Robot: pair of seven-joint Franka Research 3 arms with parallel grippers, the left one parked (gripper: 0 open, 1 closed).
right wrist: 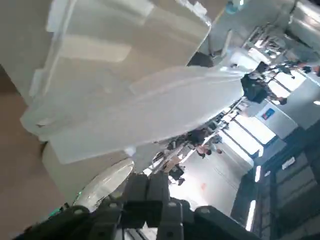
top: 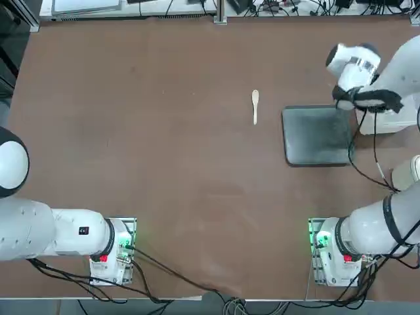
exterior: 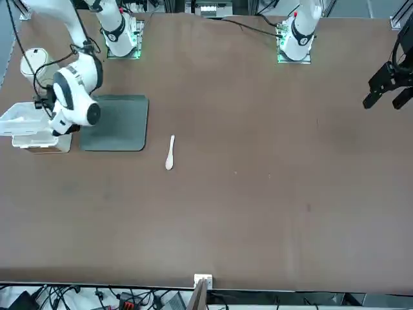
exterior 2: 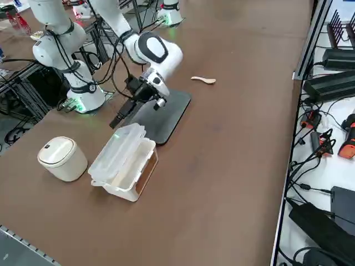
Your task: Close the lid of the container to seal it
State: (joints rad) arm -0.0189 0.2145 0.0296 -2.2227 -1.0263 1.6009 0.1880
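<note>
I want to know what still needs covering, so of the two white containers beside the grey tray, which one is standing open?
The rectangular container, its translucent lid raised; the round cup has its top on.

In the top view, the right arm covers part of the container (top: 386, 123), and the round whitish cup (top: 405, 173) is partly hidden behind the arm. That arm also overlaps a corner of the grey tray (top: 316, 136). The right gripper (exterior 2: 123, 112) is plain to see in the right side view, its closed fingertips near the raised lid (exterior 2: 118, 152).
</note>
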